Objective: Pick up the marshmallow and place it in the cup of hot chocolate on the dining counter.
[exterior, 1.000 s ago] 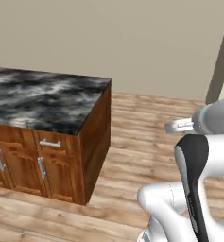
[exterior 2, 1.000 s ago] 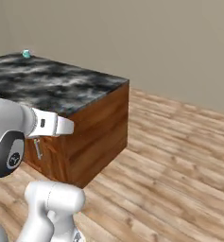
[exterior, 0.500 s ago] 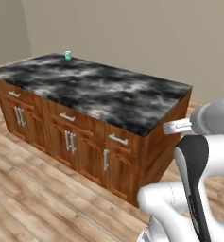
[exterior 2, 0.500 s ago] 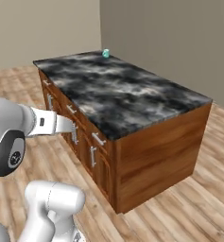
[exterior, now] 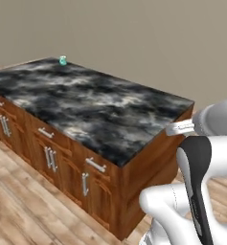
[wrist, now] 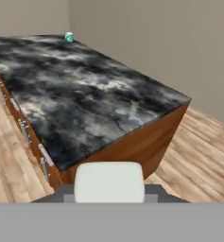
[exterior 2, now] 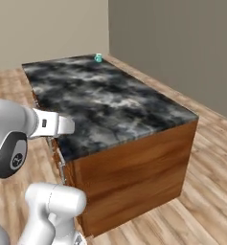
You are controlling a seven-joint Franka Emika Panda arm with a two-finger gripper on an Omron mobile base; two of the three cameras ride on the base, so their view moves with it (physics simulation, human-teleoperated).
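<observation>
Left base view gives me the dining counter (exterior: 93,103) running away from me toward the far left, its black-grey marbled top over a brown wood base with drawers and doors (exterior: 50,158) that carry silver bar handles. A plain beige wall stands behind it and light wood plank floor (exterior: 19,210) lies around it. At the far end of the top, close to the back corner, I can see the cup of hot chocolate (exterior: 63,60) as a tiny teal shape; it is too small for me to make out the handle or what is inside.

In the right base view the same cup (exterior 2: 98,58) sits at the far corner of the counter (exterior 2: 110,103), near where a beige wall meets a greyer one. The near end panel of the counter is bare wood, facing me.

From the hand view the cup (wrist: 69,37) is again at the far corner, well apart from me across the whole stone top. I cannot find the marshmallow. I cannot tell whether the gripper fingers are apart or together.
</observation>
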